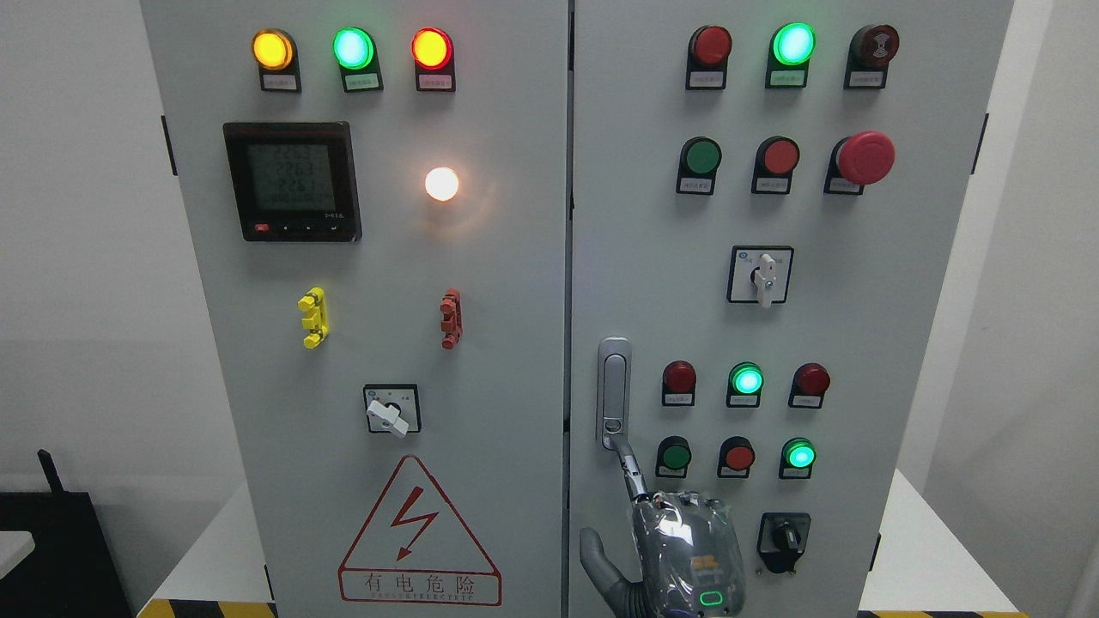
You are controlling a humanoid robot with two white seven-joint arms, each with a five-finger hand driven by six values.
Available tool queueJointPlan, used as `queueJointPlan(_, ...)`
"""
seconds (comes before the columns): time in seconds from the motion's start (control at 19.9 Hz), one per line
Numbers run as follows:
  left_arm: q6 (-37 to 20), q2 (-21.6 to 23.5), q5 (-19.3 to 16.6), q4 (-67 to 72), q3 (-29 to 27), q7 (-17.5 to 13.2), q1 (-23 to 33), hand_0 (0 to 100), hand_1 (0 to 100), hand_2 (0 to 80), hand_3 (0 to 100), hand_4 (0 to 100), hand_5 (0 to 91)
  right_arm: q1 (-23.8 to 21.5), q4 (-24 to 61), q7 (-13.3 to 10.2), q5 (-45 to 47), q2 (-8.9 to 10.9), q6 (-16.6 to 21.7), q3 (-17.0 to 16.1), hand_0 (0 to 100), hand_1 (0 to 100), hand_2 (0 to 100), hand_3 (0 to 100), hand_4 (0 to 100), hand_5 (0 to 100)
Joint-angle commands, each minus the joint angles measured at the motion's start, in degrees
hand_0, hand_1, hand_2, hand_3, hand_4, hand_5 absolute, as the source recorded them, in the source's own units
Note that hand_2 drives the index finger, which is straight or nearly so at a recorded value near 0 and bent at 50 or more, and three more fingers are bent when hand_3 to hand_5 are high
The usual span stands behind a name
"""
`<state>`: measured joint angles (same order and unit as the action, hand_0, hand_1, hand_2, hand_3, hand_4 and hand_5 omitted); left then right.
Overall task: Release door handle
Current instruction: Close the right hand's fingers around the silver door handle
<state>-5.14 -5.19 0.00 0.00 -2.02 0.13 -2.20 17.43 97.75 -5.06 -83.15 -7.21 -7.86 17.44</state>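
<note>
On the right-hand door of the grey electrical cabinet [901, 283], just beside its inner edge, the silver door handle [614, 390] sits upright and flush in its recess, and both doors look shut. One extended finger [631, 468] of a robot hand [678, 541] reaches up to the handle's lower end, touching or nearly touching the lock there; the other fingers are not wrapped round the handle and the thumb stands apart at the lower left, so the hand holds nothing yet. It belongs to the right arm, though it rises from the bottom edge near the middle. Judging from this, the work on the handle seems only just begun: what is left is to draw the handle out. Around it sit lit green pilot lamps [746, 379] and red push buttons [679, 376].
</note>
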Motion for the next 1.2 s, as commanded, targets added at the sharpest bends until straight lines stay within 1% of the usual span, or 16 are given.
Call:
queueJointPlan(0.0,0.0,0.0,-1.6,-0.5,0.0,0.0,0.0,12,39,0.0,0,0,0.0,-0.4,-0.3,0.1,0.0,-0.09,0.0,0.0,41,36,2,100,100,100)
queueJointPlan(0.7,0.0,0.0,-1.6,-0.5,0.0,0.0,0.0,12,39,0.0,0,0,0.0,-0.3,-0.2,0.1,0.1,0.09,0.1,0.0,40,36,3,100,100,100)
queueJointPlan(0.85,0.0,0.0,-1.6,-0.5,0.0,0.0,0.0,12,39,0.0,0,0,0.0,-0.5,0.2,-0.5,0.2,0.09,0.5,0.1,40,36,3,100,100,100)
queueJointPlan(1.0,0.0,0.0,-1.6,-0.5,0.0,0.0,0.0,12,39,0.0,0,0,0.0,-0.2,0.3,-2.2,0.3,0.18,0.8,0.1,40,36,6,100,100,99)
queueJointPlan(1.15,0.0,0.0,-1.6,-0.5,0.0,0.0,0.0,12,39,0.0,0,0,0.0,-0.3,0.3,-2.5,0.3,0.09,0.9,0.1,40,35,9,100,100,99)
